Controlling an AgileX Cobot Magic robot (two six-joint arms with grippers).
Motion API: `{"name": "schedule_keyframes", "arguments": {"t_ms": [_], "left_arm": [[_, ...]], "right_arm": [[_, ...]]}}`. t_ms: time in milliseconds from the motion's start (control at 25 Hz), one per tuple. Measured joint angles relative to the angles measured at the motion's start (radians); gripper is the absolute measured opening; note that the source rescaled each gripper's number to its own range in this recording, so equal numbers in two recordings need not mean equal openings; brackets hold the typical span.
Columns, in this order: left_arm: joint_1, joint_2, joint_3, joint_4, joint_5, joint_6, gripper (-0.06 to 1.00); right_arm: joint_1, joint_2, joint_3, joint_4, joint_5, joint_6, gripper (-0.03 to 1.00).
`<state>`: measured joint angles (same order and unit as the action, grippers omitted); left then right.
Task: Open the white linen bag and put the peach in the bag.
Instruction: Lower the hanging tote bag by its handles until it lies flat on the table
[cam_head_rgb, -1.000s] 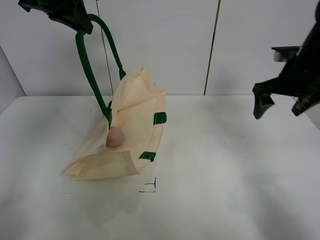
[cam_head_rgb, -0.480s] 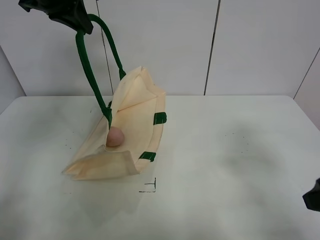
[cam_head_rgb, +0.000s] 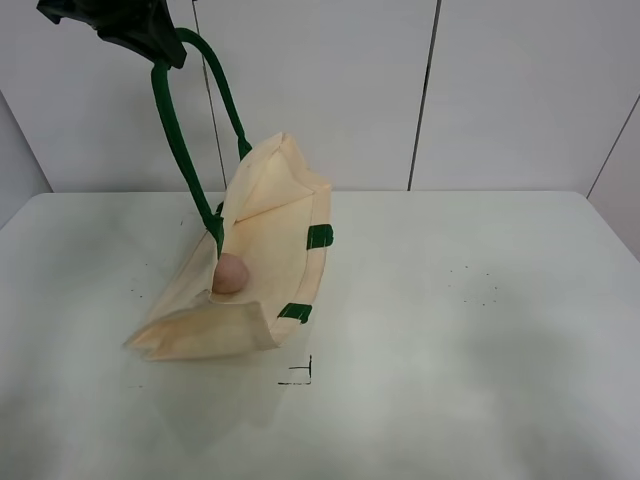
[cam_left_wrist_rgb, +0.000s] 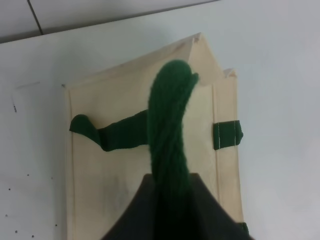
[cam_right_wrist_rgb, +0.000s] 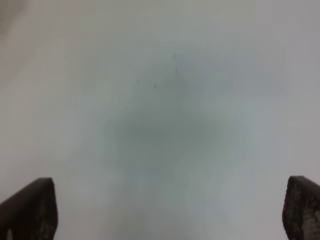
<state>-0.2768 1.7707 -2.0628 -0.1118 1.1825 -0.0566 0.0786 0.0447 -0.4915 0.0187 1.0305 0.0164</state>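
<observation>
Peach (cam_head_rgb: 229, 273) inside white linen bag (cam_head_rgb: 272, 225), well below left claw (cam_head_rgb: 158, 52) pinching green handle (cam_head_rgb: 176, 135); right claw (cam_right_wrist_rgb: 165, 209) spread over counter (cam_head_rgb: 450, 330).

The exterior high camera sits above the front of the table (cam_head_rgb: 480, 330). It looks down and toward the wall panels (cam_head_rgb: 320, 90), wide enough to take in the whole tabletop. The left wrist camera looks steeply down along the green handle (cam_left_wrist_rgb: 170, 125) onto the white linen bag (cam_left_wrist_rgb: 100, 165), close. Both views share that bag. The right wrist camera faces bare, blurred tabletop from well above.
</observation>
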Motion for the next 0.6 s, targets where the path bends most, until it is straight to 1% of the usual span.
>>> {"name": "schedule_keyframes", "arguments": {"t_ms": [80, 360, 600], "left_arm": [[0.000, 0.000, 0.000, 0.000, 0.000, 0.000, 0.00], [0.000, 0.007, 0.000, 0.000, 0.000, 0.000, 0.00], [0.000, 0.085, 0.039, -0.002, -0.002, 0.000, 0.00]], "right_arm": [[0.000, -0.042, 0.000, -0.004, 0.000, 0.000, 1.00], [0.011, -0.047, 0.000, -0.009, 0.000, 0.000, 1.00], [0.011, -0.047, 0.000, -0.009, 0.000, 0.000, 1.00]]}}
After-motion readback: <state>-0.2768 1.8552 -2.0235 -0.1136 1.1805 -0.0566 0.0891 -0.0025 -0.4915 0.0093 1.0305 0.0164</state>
